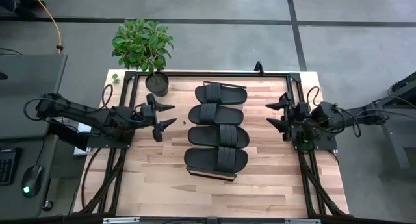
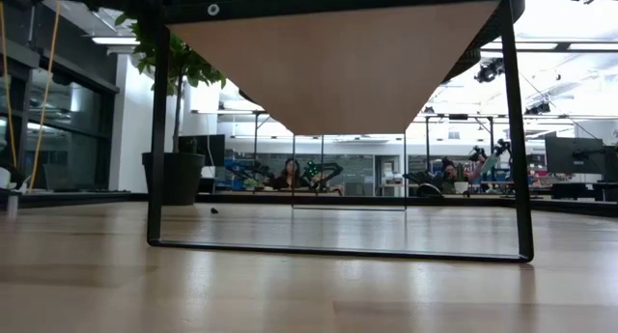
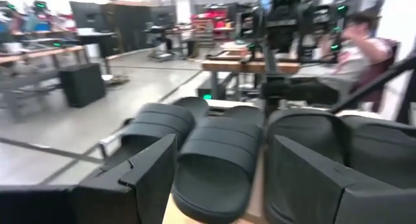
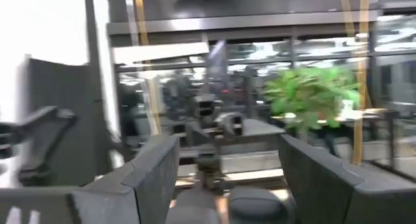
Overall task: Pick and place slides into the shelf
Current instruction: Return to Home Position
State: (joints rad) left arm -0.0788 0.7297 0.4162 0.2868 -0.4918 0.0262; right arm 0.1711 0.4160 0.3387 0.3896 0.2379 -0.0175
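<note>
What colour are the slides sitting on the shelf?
Black, all four slides; the high view shows them best.

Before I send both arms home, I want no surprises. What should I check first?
1. All four slides on the shelf: ok, in one row along it.
2. Left end effector empty: ok, open, beside the shelf and apart from the slides.
3. Right end effector empty: ok, open, on the shelf's other side.
4. Pot clear of the left arm: ok, apart but near.
5. Slides lying flat: ok, side by side.
</note>
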